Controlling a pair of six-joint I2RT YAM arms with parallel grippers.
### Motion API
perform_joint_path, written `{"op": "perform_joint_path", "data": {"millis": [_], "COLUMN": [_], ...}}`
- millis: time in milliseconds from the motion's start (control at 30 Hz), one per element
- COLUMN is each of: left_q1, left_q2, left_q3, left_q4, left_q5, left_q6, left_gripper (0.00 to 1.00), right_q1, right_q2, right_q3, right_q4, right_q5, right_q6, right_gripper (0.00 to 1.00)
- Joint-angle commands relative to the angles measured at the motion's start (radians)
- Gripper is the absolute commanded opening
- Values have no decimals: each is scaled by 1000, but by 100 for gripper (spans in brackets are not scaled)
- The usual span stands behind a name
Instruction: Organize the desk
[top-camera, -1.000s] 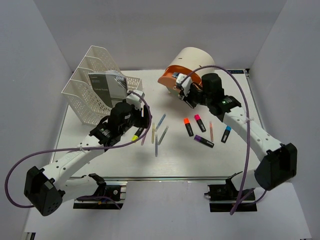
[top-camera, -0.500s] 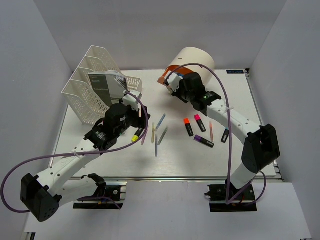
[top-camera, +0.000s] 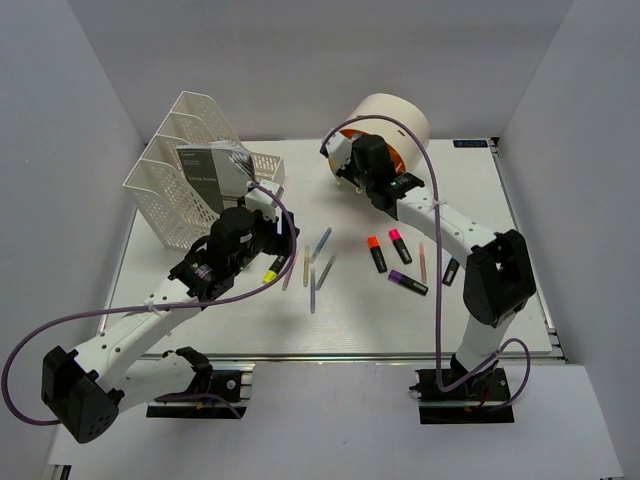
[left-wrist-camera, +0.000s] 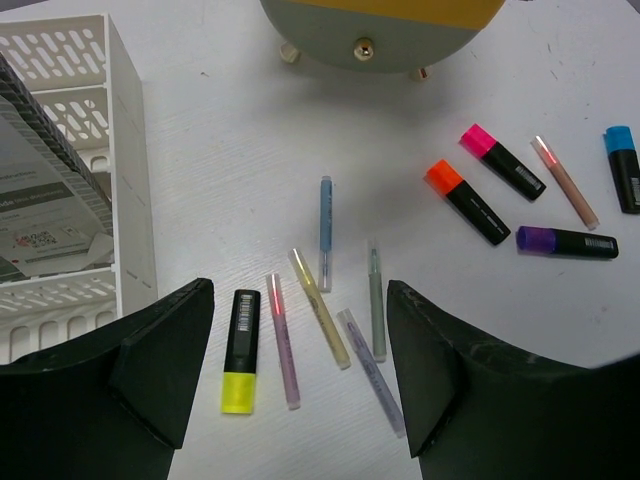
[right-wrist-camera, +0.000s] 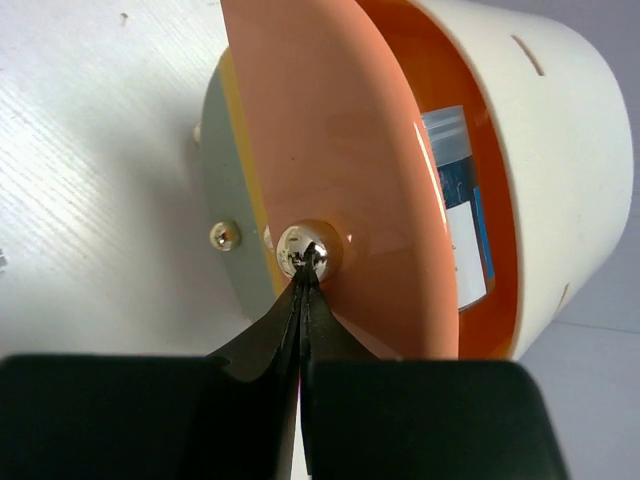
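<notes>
The white desk (top-camera: 200, 320) holds scattered pens and highlighters. My left gripper (top-camera: 284, 233) is open and empty, hovering over a yellow highlighter (left-wrist-camera: 240, 350) and several thin pastel pens (left-wrist-camera: 320, 307); in its wrist view the gripper (left-wrist-camera: 300, 290) straddles them. My right gripper (top-camera: 345, 162) is shut, and in its wrist view its tips (right-wrist-camera: 308, 262) press the silver knob (right-wrist-camera: 310, 243) of the orange drawer front (right-wrist-camera: 330, 150) on the cream drawer unit (top-camera: 395, 115). The drawer stands slightly open, with a blue-labelled item (right-wrist-camera: 465, 200) inside.
A white mesh file rack (top-camera: 185, 180) with a grey booklet stands at the back left. Orange (left-wrist-camera: 465, 200), pink (left-wrist-camera: 502, 160), purple (left-wrist-camera: 565, 242) and blue (left-wrist-camera: 622, 180) highlighters and a peach pen (left-wrist-camera: 565, 180) lie right of centre. Grey walls enclose the desk.
My right gripper has moved back with the orange drawer, which has slid most of the way into the cream unit. My left arm shifted slightly left.
</notes>
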Motion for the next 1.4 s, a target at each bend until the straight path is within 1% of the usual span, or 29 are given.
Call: {"op": "perform_joint_path", "data": {"millis": [0, 200, 367, 767, 900, 967, 1000, 1033, 1100, 1133, 1167, 1200, 1233, 1267, 1333, 1367], "left_q1": [0, 0, 0, 0, 0, 0, 0, 0, 0, 0, 0, 0, 0, 0, 0, 0], "left_q2": [-15, -14, -12, 0, 1, -3, -6, -9, -14, -11, -8, 4, 17, 30, 95, 116], "left_q3": [3, 2, 2, -1, -6, -11, -14, -23, -34, -44, -50, -58, -70, -69, -57, -34], "left_q4": [11, 10, 11, 14, 21, 30, 34, 54, 70, 79, 106, 122, 158, 177, 194, 238], "left_q5": [-16, -18, -24, -19, -15, -3, 5, 28, 54, 80, 100, 120, 160, 168, 227, 268], "left_q6": [9, 9, 9, 9, 9, 9, 11, 9, 9, 0, -6, -20, -33, -55, -110, -130], "left_gripper": [80, 80, 80, 80, 81, 81, 81, 81, 81, 81, 81, 80, 79, 78, 73, 70], "right_q1": [-7, -15, -35, -89, -99, -98, -99, -99, -99, -101, -105, -118, -130, -148, -167, -206], "right_q2": [23, 56, 77, 82, 76, 53, 36, 10, -75, -110, -172, -200, -234, -298, -358, -404], "right_q3": [71, 97, 132, 153, 156, 155, 149, 115, 69, 45, -6, -35, -66, -137, -210, -244], "right_q4": [90, 107, 75, 26, -8, -42, -94, -109, -131, -131, -131, -131, -116, -100, -64, -62], "right_q5": [56, 75, 59, -7, -51, -130, -190, -303, -445, -533, -581, -661, -690, -718, -775, -787], "right_q6": [-24, -50, -64, -60, -53, -40, -34, -5, 38, 72, 153, 196, 241, 329, 405, 466], "right_gripper": [0, 0, 0, 0, 0, 0, 0, 0, 1, 10, 18, 28, 45, 55, 77, 78]}}
